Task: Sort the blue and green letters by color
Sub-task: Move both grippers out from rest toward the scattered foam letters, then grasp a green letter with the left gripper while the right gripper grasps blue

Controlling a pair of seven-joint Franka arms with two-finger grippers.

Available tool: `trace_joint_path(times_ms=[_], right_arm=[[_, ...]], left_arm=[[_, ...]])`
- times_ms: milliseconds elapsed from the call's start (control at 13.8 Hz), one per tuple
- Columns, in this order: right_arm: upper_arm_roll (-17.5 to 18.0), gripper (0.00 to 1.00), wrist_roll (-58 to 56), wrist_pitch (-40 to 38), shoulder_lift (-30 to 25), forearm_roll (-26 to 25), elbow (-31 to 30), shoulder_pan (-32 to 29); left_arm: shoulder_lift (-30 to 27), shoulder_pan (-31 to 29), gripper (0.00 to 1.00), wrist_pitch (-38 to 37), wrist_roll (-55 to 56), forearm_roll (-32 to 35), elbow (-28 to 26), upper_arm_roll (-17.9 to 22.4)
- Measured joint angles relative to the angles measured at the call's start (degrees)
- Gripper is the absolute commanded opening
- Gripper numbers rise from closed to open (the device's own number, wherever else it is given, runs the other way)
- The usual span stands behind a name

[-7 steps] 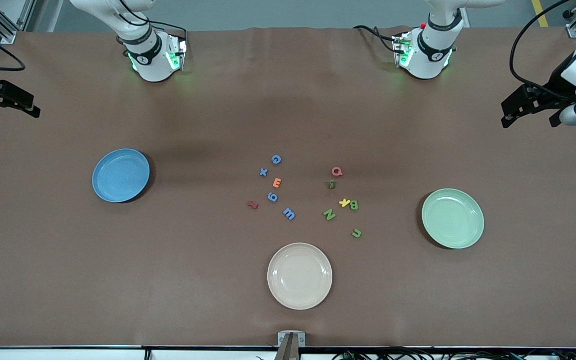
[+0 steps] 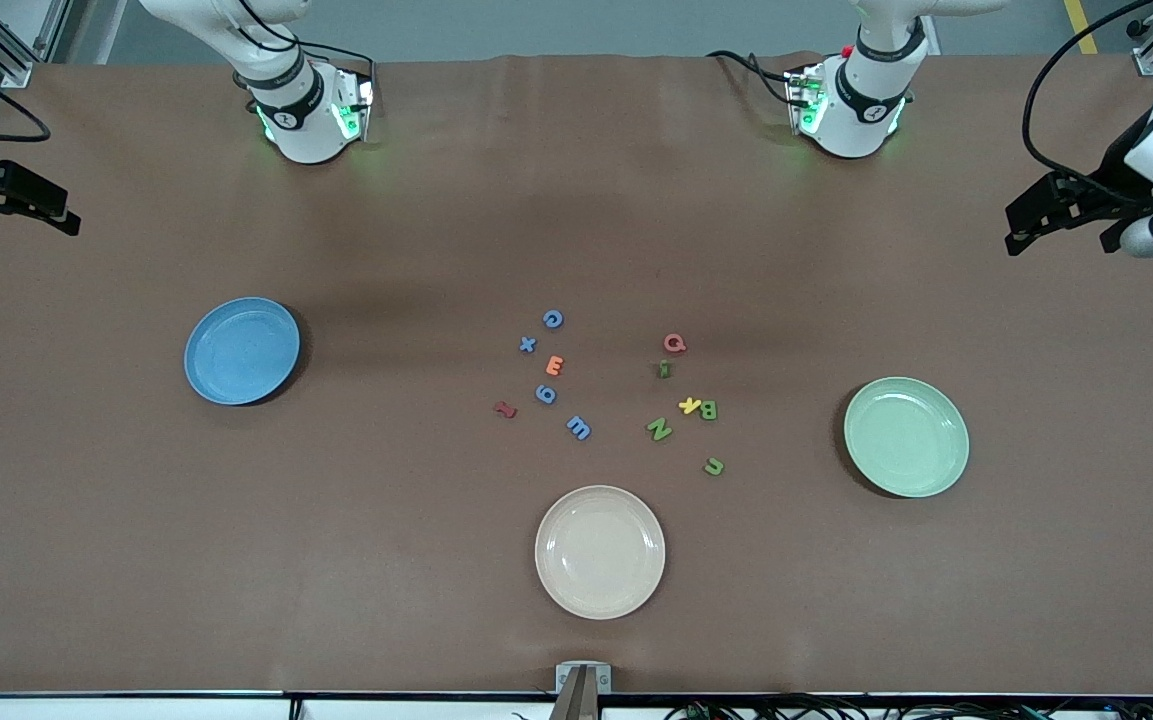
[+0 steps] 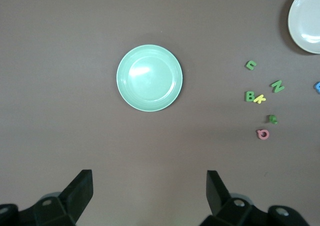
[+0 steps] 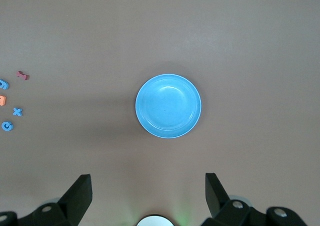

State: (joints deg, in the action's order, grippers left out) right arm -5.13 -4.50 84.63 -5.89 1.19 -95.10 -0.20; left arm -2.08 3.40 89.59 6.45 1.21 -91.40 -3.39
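Observation:
Four blue letters lie mid-table: c, x, g, m. Four green letters lie toward the left arm's end: i, B, N, u. The left wrist view shows B, N, u. The right wrist view shows c and x. My left gripper hangs open and empty high over its table end, as its wrist view shows. My right gripper is open and empty over its own end, as its wrist view shows.
A blue plate sits toward the right arm's end and a green plate toward the left arm's end. A cream plate lies nearest the front camera. Pink Q, orange E, a red letter and a yellow letter lie among the letters.
The left gripper has shifted very slightly. The letters, plates and right arm have not moved.

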Motion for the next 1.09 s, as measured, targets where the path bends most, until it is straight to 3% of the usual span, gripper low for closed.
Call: trace_joint_path(times_ms=[435,870,1087], right_arm=[[-0.10,1.00,0.08,0.32,1.11,-0.01,0.53,-0.12],[-0.62,1.00,-0.14,5.17,13.72,-0.04,1.48,-2.34],[0.14,1.00,3.30,7.69,16.27,0.41,1.44,-0.36]], left_arm=[[14.37,3.04,1.00,11.32,0.52,-0.06,-0.74,-1.85],[25.26,9.70,0.97,21.62,7.95,-0.18,-0.77,-2.31],[27.99,14.44,0.95,25.76,13.90,-0.20,-2.65,-2.42]])
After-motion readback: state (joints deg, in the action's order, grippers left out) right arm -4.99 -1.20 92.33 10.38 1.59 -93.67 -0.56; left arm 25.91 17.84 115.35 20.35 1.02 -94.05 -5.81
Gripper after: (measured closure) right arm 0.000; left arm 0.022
